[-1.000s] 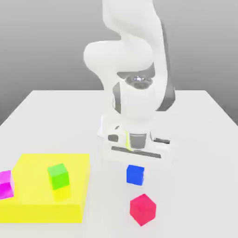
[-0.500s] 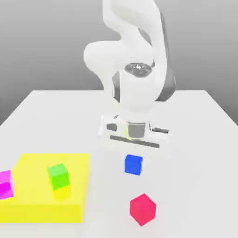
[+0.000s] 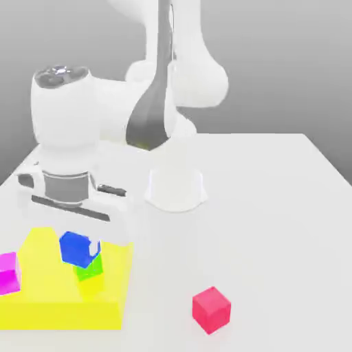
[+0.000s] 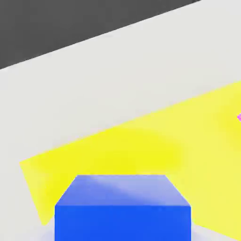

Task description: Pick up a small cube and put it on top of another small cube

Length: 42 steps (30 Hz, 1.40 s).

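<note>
The gripper [image 3: 78, 242], clamped on the blue cube [image 3: 78, 249], holds it directly above the green cube [image 3: 90, 269], offset slightly toward the exterior view's left; lower to stack

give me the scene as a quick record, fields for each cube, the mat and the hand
blue cube: held in the hand, just above the green cube
green cube: on the yellow mat, partly hidden by the blue cube
yellow mat: flat on the white table, exterior view's left
magenta cube: at the mat's left edge
red cube: on bare table, apart from the mat
hand: shut on the blue cube
</note>
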Each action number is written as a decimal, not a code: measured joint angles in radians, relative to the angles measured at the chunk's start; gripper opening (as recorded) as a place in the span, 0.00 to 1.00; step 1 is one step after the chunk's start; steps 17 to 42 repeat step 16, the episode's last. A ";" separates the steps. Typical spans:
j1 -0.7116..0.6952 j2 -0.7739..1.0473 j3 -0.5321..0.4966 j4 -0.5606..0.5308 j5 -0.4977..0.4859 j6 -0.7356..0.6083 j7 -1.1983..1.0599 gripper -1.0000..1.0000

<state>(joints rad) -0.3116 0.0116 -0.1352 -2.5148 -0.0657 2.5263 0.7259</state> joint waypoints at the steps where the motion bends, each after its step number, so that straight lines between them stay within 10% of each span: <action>1: -0.018 0.006 -0.009 0.026 0.010 -0.021 -0.040 0.00; 10: -0.148 0.132 -0.039 0.167 0.113 -0.038 -0.315 0.00; 11: -0.150 0.159 -0.036 0.162 0.121 -0.007 -0.322 1.00; 42: -0.150 0.159 -0.036 0.162 0.121 -0.007 -0.322 1.00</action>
